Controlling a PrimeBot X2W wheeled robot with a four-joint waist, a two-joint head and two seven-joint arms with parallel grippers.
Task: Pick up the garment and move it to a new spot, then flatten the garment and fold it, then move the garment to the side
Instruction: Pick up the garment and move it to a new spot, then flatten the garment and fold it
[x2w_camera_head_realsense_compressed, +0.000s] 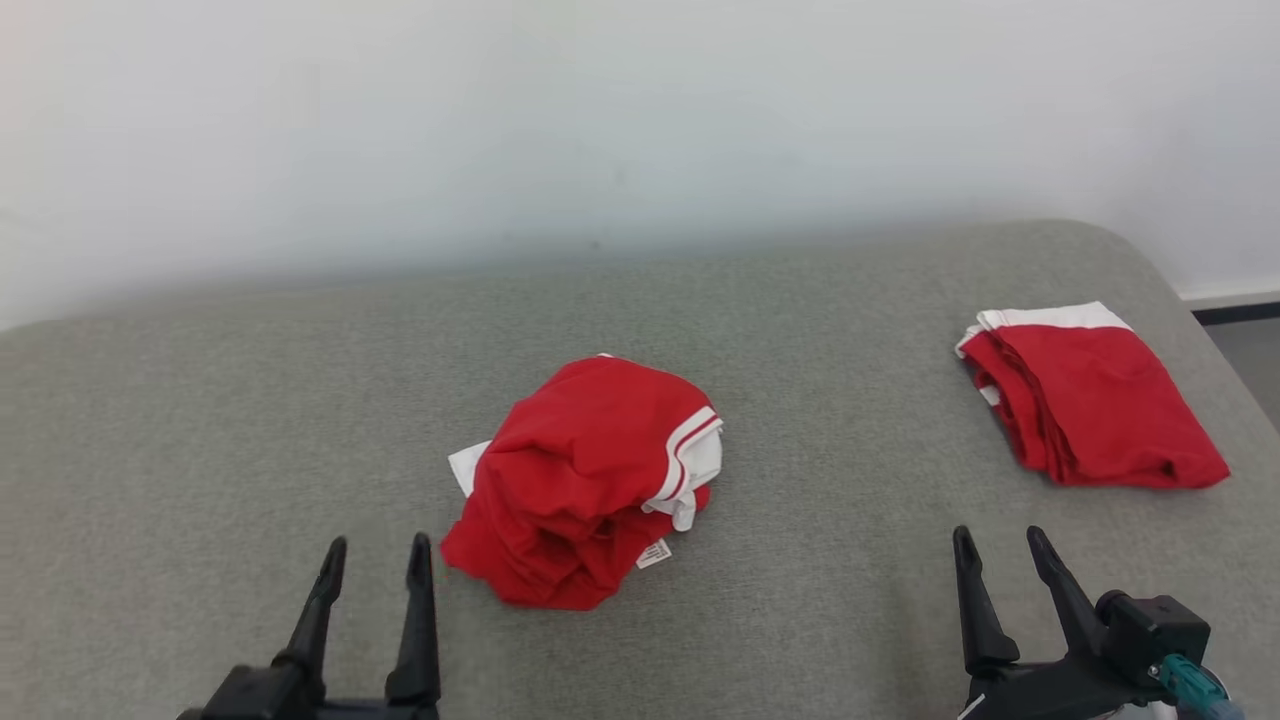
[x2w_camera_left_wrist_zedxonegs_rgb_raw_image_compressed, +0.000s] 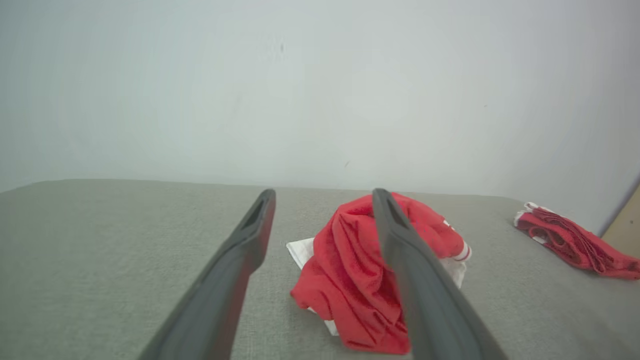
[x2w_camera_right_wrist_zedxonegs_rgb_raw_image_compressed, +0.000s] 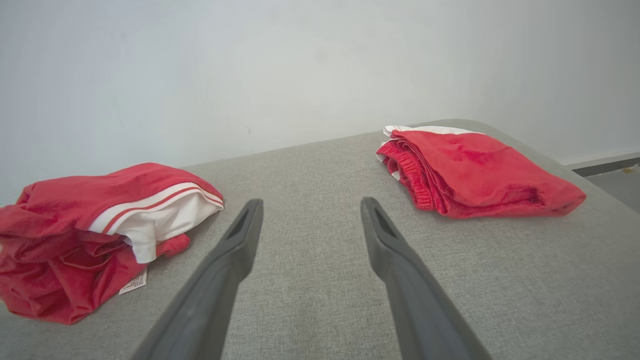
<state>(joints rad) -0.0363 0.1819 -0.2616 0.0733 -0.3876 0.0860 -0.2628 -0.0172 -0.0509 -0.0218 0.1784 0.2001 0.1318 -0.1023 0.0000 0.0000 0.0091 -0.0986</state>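
Flanking the crumpled red garment (x2w_camera_head_realsense_compressed: 585, 480) on the grey cushion (x2w_camera_head_realsense_compressed: 820, 420), my left gripper (x2w_camera_head_realsense_compressed: 377, 540) and right gripper (x2w_camera_head_realsense_compressed: 995, 532), both open, empty.

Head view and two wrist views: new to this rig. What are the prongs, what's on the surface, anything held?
The dark prongs are the fingers of a two-armed robot. One picture comes from its head camera; the others look along each gripper's fingers from its wrist. Left gripper and right gripper are open, holding nothing. On the grey fabric surface lie a crumpled red garment with white trim, centre, and a folded red-and-white garment, right.
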